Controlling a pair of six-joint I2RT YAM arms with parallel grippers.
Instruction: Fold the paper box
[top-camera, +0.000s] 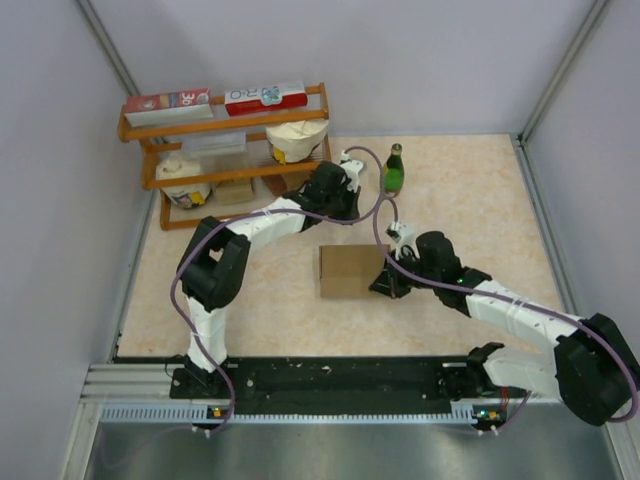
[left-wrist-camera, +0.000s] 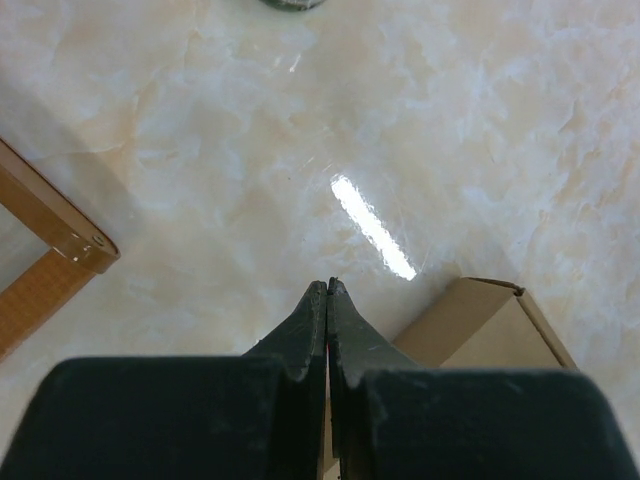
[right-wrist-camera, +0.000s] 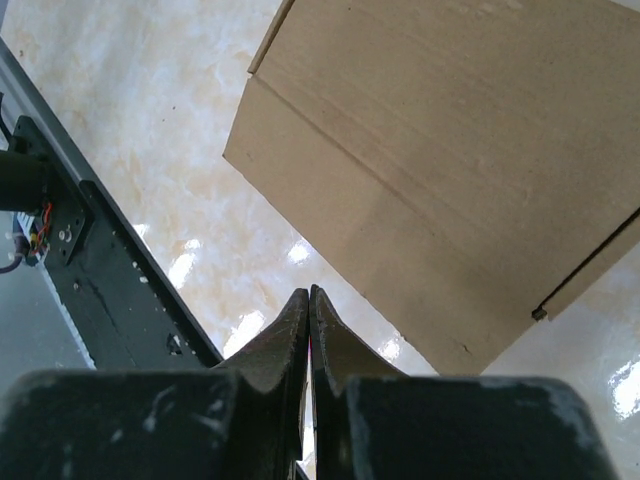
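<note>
The paper box (top-camera: 350, 270) is folded into a small plain brown rectangular box and lies mid-table. My left gripper (top-camera: 352, 208) is shut and empty, just behind the box's far edge. In the left wrist view, its tips (left-wrist-camera: 328, 285) hang over bare table with the box's corner (left-wrist-camera: 480, 330) at the lower right. My right gripper (top-camera: 381, 284) is shut and empty at the box's right side. In the right wrist view, its tips (right-wrist-camera: 309, 292) are just short of the box's side (right-wrist-camera: 450, 170), with a lid seam visible at the right.
A wooden shelf (top-camera: 225, 150) at the back left holds red-and-white cartons, bowls and small boxes; its foot shows in the left wrist view (left-wrist-camera: 60, 235). A green bottle (top-camera: 394, 168) stands behind the left gripper. A black rail (top-camera: 340, 380) runs along the near edge.
</note>
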